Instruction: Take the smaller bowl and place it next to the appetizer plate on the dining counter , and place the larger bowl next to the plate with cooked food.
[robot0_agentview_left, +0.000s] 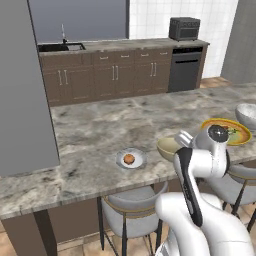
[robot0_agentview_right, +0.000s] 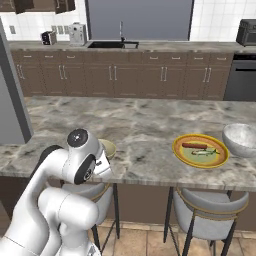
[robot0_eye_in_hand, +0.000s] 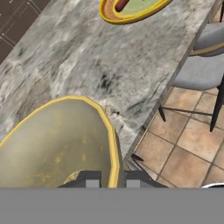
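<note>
The small bowl (robot0_agentview_left: 169, 146) sits beside the appetizer plate (robot0_agentview_left: 131, 159), its rim apparently clamped in the gripper (robot0_eye_in_hand: 111, 178); big bowl (robot0_agentview_right: 241, 139) already beside the food plate (robot0_agentview_right: 201, 150).

- Two bowls: the smaller bowl (robot0_agentview_left: 169, 147) at center right of the left base view, and the larger bowl (robot0_agentview_right: 241, 139) at the right edge of the right base view.
- Two plates: the appetizer plate (robot0_agentview_left: 131, 159) at lower center of the left base view, and the plate with cooked food (robot0_agentview_right: 200, 150) at center right of the right base view.
- One dining counter (robot0_agentview_left: 95, 135) across the middle of the frame.
- Two stools in the right base view: one stool (robot0_agentview_right: 212, 207) at lower right, a second stool (robot0_agentview_right: 95, 192) at lower left, partly behind the arm.
- One toaster oven (robot0_agentview_left: 184, 28) at upper right.
- One sink (robot0_agentview_right: 112, 44) at top center.
- Perhaps two small appliances (robot0_agentview_right: 75, 34) at upper left of the right base view; too small to tell.
</note>
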